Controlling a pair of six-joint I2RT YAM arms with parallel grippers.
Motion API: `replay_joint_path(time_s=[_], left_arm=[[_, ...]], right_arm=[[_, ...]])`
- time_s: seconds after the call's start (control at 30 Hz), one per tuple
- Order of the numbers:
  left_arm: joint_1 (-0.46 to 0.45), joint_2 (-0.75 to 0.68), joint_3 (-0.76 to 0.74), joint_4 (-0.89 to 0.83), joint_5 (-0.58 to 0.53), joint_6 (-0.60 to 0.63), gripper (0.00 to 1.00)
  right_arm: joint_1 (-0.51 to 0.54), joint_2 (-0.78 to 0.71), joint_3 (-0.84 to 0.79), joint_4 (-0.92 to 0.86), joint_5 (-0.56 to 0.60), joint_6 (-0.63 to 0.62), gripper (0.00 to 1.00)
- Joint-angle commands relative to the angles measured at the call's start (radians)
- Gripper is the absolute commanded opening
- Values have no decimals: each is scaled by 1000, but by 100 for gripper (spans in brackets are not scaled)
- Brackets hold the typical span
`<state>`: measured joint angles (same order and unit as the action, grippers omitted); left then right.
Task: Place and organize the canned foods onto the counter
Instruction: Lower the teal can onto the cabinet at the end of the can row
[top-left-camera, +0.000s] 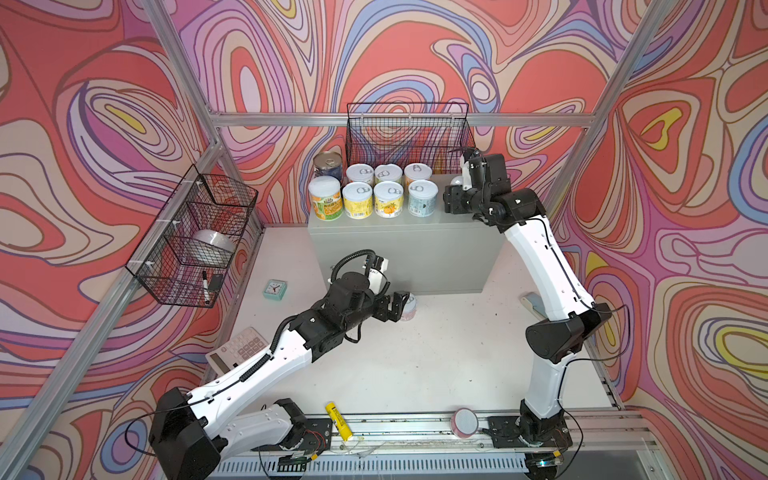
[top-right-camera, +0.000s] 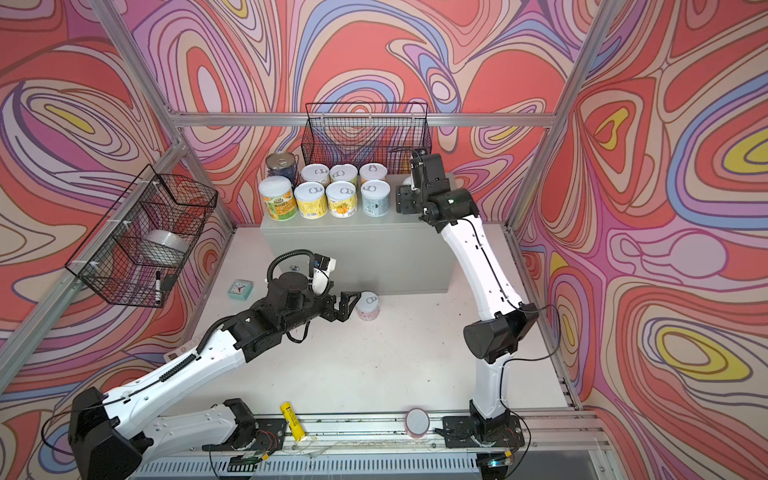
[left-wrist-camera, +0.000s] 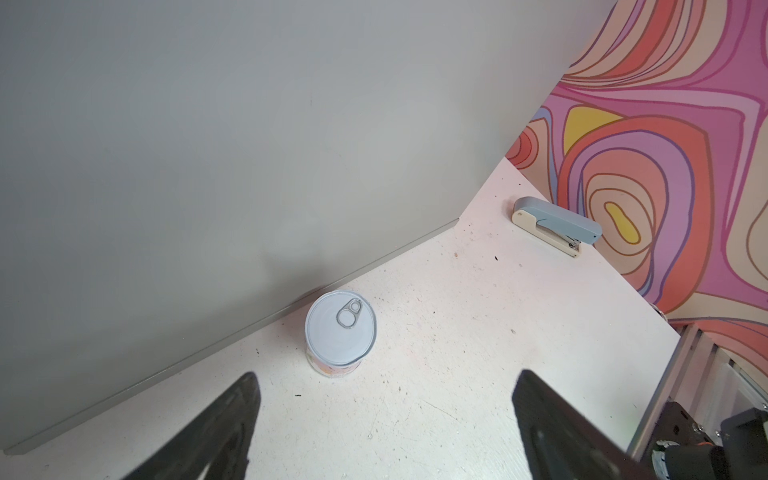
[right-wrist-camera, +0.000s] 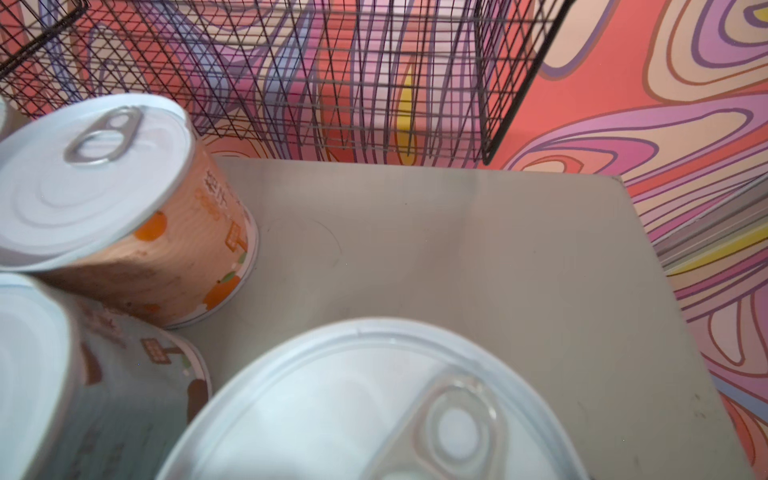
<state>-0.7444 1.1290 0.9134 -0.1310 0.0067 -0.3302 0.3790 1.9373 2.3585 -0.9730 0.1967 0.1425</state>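
Left gripper (left-wrist-camera: 386, 374), jaws wide apart and empty, the nearer of the two, points at the upright pink can (left-wrist-camera: 340, 332) on the table (left-wrist-camera: 436, 353) just ahead, mid-frame in both top views, beside the counter (left-wrist-camera: 208, 145) foot; right gripper (top-left-camera: 455, 189), upper right over the counter, grip cannot be told.

The papered walls (top-left-camera: 124, 124) swirl in coral, pink, lilac, cream, blue and yellow bands, dark-outlined. The metal box worktop (top-left-camera: 399, 257) is light grey. The short cylindrical cans (top-left-camera: 388, 199) on it have white lids and yellow, green, orange, pale-blue labels. Just ahead of the black left hand (left-wrist-camera: 386, 376), a white-lidded can (left-wrist-camera: 340, 326) bears a pinkish label.
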Motion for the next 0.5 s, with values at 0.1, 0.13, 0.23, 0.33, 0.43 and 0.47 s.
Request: replay_joint_path(time_s=[0.1, 0.13, 0.23, 0.33, 0.43, 0.47], left_arm=[[4, 9, 36, 7, -20, 37, 98], [7, 6, 40, 16, -19, 41, 98], [30, 13, 79, 32, 2, 49, 98], [53, 37, 152, 11, 30, 69, 98], [62, 61, 234, -13, 59, 103, 98], [63, 72, 264, -24, 67, 113, 98]], right_arm=[[-7, -22, 3, 24, -25, 15, 90], [-7, -24, 0, 26, -25, 17, 93], [-8, -31, -4, 29, -22, 18, 97], [-7, -38, -5, 39, -25, 19, 98], [-6, -58, -1, 60, -32, 19, 98], [-7, -62, 8, 65, -37, 17, 98]])
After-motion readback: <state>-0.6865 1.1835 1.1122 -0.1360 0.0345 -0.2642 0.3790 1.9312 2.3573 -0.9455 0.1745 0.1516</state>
